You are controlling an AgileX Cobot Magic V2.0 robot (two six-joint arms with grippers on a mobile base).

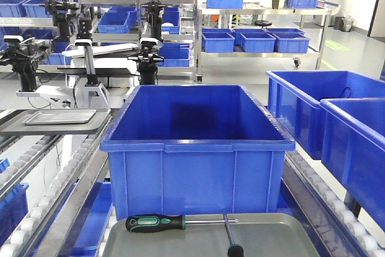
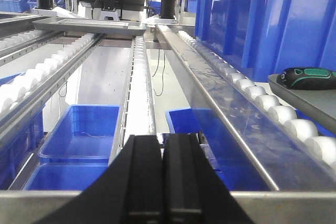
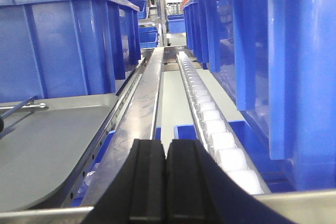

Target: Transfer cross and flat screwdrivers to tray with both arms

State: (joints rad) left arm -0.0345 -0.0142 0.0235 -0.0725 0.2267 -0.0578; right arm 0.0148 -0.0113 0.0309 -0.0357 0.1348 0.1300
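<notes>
The grey tray point(image 1: 271, 236) lies at the bottom of the front view with both screwdrivers on it. One screwdriver point(image 1: 153, 223) lies crosswise, green-and-black handle to the left. The other screwdriver point(image 1: 229, 233) points away, its dark handle at the near edge. In the left wrist view my left gripper point(image 2: 161, 142) is shut and empty, left of the tray point(image 2: 304, 95) and the green handle point(image 2: 310, 77). In the right wrist view my right gripper point(image 3: 166, 148) is shut and empty, right of the tray point(image 3: 47, 129); a steel shaft point(image 3: 21, 106) shows there. Neither gripper appears in the front view.
A large blue bin point(image 1: 198, 130) stands just behind the tray. More blue bins point(image 1: 337, 112) stand on the right. Roller rails point(image 2: 268, 100) run along both sides. Other robot stations and a small grey tray point(image 1: 60, 116) are at the back left.
</notes>
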